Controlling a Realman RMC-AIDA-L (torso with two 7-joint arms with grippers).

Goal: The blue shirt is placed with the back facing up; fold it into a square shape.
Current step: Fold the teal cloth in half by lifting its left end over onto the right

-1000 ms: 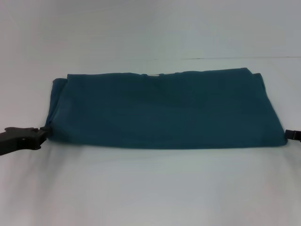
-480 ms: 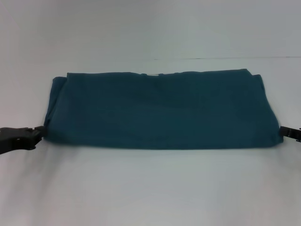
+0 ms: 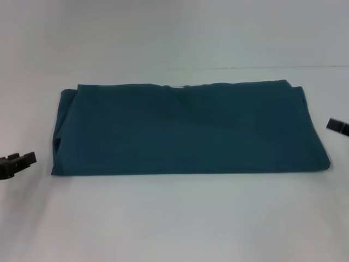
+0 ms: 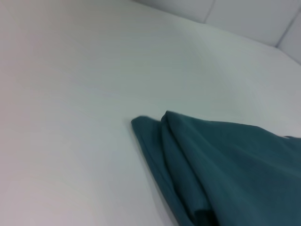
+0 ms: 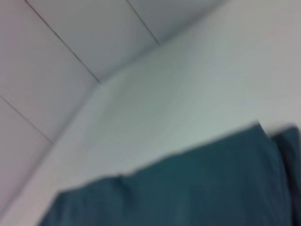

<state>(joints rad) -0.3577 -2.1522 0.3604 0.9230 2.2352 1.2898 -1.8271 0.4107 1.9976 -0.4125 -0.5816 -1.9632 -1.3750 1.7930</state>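
A dark teal-blue soft fabric shirt (image 3: 188, 128) was seen lying flat on the pale white table (image 3: 174, 218), folded into a wide rectangular band with its plain side uppermost and no sleeves showing. In the left wrist view, stacked layers of the shirt (image 4: 221, 165) were visible at one folded corner, and the right wrist view showed its long edge (image 5: 188, 188) against the table and the panelled wall beyond. The black left gripper (image 3: 16, 162) was held just off the band's near left corner, apart from the cloth, and the black right gripper (image 3: 338, 126) was placed beside the right end, likewise not touching it. Nothing was gripped by either; whether the fingers were spread or closed could not be told from so little of them in view. The lengthwise folding was judged to be done. The band remained much wider than deep, so at least one crosswise fold, end over end, was judged to be left before a square would be formed.
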